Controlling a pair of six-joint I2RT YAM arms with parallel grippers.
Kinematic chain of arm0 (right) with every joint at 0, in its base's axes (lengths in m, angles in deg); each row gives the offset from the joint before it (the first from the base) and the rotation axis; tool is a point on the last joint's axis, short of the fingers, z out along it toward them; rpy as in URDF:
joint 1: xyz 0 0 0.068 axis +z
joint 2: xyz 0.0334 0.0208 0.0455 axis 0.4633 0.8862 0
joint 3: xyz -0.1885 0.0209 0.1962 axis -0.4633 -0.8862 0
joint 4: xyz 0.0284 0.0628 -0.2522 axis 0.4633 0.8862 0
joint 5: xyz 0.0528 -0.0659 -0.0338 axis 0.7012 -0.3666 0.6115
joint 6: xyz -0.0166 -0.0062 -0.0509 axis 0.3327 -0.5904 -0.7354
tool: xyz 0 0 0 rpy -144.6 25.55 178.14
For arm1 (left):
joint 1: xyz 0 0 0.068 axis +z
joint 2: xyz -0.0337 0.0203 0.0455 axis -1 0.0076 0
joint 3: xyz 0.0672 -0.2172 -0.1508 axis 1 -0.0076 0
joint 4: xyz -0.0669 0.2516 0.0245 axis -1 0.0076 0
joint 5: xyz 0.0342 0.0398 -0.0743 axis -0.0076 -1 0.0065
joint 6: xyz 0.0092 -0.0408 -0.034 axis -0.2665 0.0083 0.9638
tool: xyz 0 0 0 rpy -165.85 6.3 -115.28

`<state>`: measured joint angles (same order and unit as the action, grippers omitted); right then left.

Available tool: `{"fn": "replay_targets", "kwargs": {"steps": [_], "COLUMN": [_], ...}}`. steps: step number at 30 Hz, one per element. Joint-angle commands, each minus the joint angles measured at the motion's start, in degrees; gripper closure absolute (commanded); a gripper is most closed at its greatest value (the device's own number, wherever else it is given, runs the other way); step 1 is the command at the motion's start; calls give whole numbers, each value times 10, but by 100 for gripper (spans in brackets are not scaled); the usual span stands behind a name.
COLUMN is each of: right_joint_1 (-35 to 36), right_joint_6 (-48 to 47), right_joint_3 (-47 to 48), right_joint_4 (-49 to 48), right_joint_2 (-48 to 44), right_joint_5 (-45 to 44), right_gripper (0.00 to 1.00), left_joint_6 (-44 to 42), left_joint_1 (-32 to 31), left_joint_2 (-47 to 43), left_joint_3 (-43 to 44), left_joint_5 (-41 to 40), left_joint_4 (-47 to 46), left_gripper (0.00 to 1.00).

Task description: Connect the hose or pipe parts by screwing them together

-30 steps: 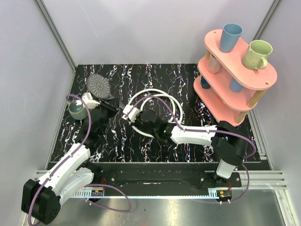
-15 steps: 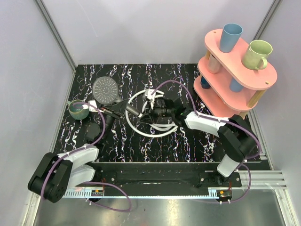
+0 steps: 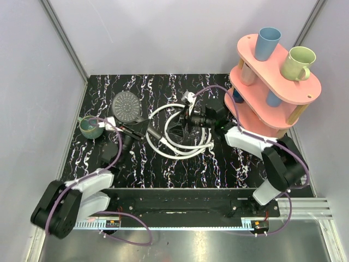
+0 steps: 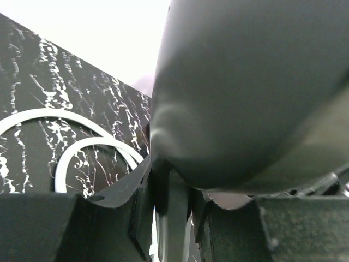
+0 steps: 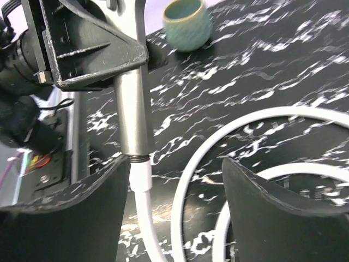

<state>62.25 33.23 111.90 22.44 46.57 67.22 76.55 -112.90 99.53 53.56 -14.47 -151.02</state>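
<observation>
Grey shower head handle (image 5: 132, 114) between left fingers (image 5: 91, 50)

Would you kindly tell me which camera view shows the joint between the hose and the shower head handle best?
The right wrist view: the white hose fitting meets the handle at its threaded end, close and unobstructed. The top view shows it tiny; the left wrist view shows only the shower head looming and hose loops.

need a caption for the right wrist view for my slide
Left gripper clamps the shower head by its handle, white hose meeting its threaded end, right gripper open near the joint.
</observation>
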Motion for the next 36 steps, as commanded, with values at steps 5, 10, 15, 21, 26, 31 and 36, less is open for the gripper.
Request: {"fn": "replay_targets", "kwargs": {"steps": [5, 10, 15, 21, 26, 31, 36], "right_joint_1": [95, 155, 216, 252, 269, 285, 287], "right_joint_6": [-229, -270, -332, -391, -397, -420, -385], "right_joint_3": [-4, -6, 12, 58, 91, 109, 101], "right_joint_4": [152, 116, 97, 96, 81, 64, 29], "right_joint_2": [-110, -108, -71, -4, 33, 63, 61], "right_joint_5": [-254, -346, -436, -526, -538, -585, -576], "right_gripper": [20, 19, 18, 19, 22, 33, 72], "left_joint_6": [12, 59, 92, 131, 157, 170, 174], "left_joint_1": [-7, -11, -12, -13, -14, -14, -14], "left_joint_2": [-141, -145, -135, -127, -132, -134, -152], "left_joint_3": [155, 246, 323, 373, 367, 368, 342], "left_joint_5": [-136, -205, -254, -263, -272, -275, -268], "left_joint_4": [379, 567, 729, 815, 831, 843, 831], "left_gripper": [100, 100, 100, 100, 100, 100, 100]}}
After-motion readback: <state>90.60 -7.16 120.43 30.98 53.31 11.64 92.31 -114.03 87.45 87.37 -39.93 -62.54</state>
